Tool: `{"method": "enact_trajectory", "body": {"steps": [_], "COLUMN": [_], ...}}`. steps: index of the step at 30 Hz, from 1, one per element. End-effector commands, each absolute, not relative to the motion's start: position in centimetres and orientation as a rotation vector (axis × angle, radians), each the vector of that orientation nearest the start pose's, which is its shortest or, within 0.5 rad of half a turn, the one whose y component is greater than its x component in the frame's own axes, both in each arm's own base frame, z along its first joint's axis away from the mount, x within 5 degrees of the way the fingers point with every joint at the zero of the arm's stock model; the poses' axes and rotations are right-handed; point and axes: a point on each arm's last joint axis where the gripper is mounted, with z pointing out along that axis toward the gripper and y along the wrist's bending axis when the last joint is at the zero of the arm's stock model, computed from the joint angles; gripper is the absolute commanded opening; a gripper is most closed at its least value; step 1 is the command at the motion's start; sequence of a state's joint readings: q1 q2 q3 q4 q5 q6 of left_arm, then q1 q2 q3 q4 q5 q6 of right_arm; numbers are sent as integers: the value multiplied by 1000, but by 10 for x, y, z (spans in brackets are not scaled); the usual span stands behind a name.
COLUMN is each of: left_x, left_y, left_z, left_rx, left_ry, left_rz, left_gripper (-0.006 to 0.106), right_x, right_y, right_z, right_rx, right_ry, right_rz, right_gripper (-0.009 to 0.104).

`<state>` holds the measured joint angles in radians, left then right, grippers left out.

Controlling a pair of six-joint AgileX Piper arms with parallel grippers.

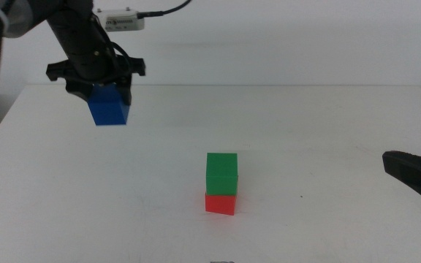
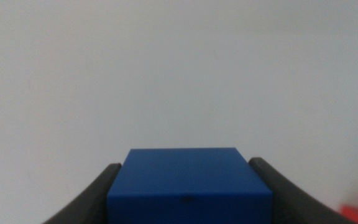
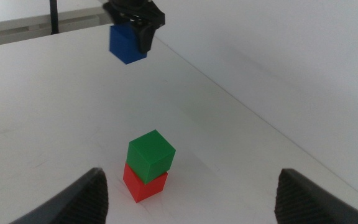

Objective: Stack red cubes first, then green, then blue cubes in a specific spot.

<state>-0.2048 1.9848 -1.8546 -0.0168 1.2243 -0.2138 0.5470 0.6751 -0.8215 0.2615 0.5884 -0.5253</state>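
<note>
Middle view: raised at the near edge of the table, facing forward and down, taking in the far edge and the wall beyond. Left wrist view: mounted just behind the left gripper, very close to the blue cube filling its lower part, with bare tabletop behind. Right wrist view: raised near the right edge, looking across the desk toward the far left corner, between the wide-spread jaws of the right gripper. Shared by middle and right wrist views: green cube on red cube, plus the lifted blue cube.
</note>
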Motion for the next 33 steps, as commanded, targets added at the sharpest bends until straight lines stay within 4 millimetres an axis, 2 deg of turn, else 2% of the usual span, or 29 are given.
{"method": "enact_trajectory", "body": {"steps": [1,5,9,13,18,23,33], "left_x": [383,347,326,315,309,309,315], "left_y": [-101,-132,-169,-202,-233,-249,-260], "left_z": [338,355,360,351,337,325,311], "left_rx": [-100,-106,-59,-8,74,112,106], "left_ry": [2706,2685,2678,2701,2722,2728,2753], "left_rz": [-135,-59,-60,-95,-170,-213,-271], "left_gripper": [-2,-2,-2,-2,-2,-2,-2], "right_x": [104,104,104,104,104,104,104], "right_y": [76,76,76,76,76,76,76], "right_z": [394,394,394,394,394,394,394], "right_rx": [-823,-823,-823,-823,-823,-823,-823], "right_ry": [1626,1626,1626,1626,1626,1626,1626], "right_rz": [290,290,290,290,290,290,290], "right_gripper": [75,75,75,75,75,75,75]}}
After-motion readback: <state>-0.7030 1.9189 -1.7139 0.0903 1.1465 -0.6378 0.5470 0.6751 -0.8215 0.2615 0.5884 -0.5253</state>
